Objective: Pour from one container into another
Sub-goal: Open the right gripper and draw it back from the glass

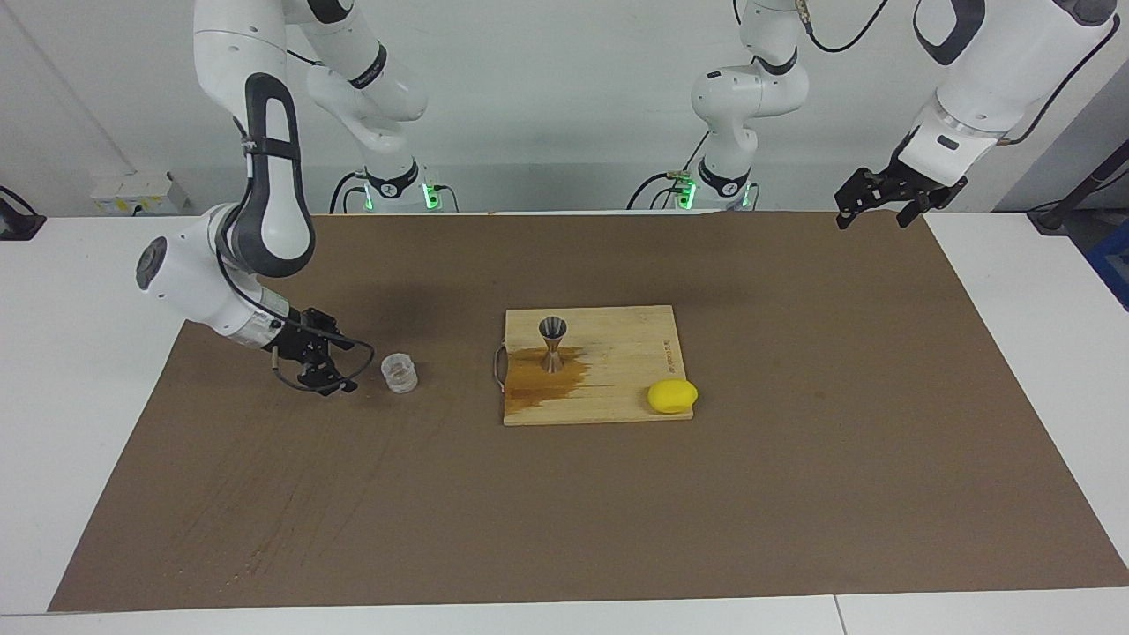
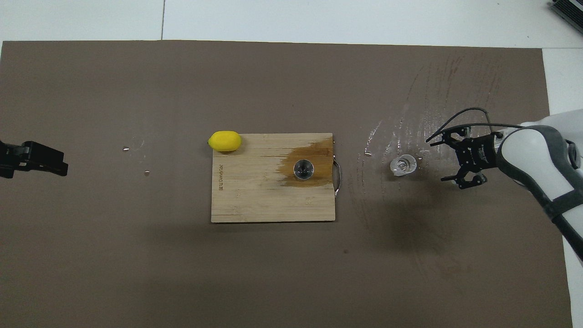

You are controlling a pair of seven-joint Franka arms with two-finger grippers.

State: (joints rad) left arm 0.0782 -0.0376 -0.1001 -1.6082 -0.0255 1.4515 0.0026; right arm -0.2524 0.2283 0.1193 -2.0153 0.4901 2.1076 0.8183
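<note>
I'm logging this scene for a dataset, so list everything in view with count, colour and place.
clear cup: one, colourless, ribbed, on the mat toward the right arm's end.
jigger: one, silver, upright on the board's wet stain.
cutting board: one, light wood, mid-mat.
lemon: one, yellow, at the board's corner farther from the robots.
mat: one, brown, covering the table.
right end effector: black, open, low beside the cup.
left end effector: black, raised, waiting.
</note>
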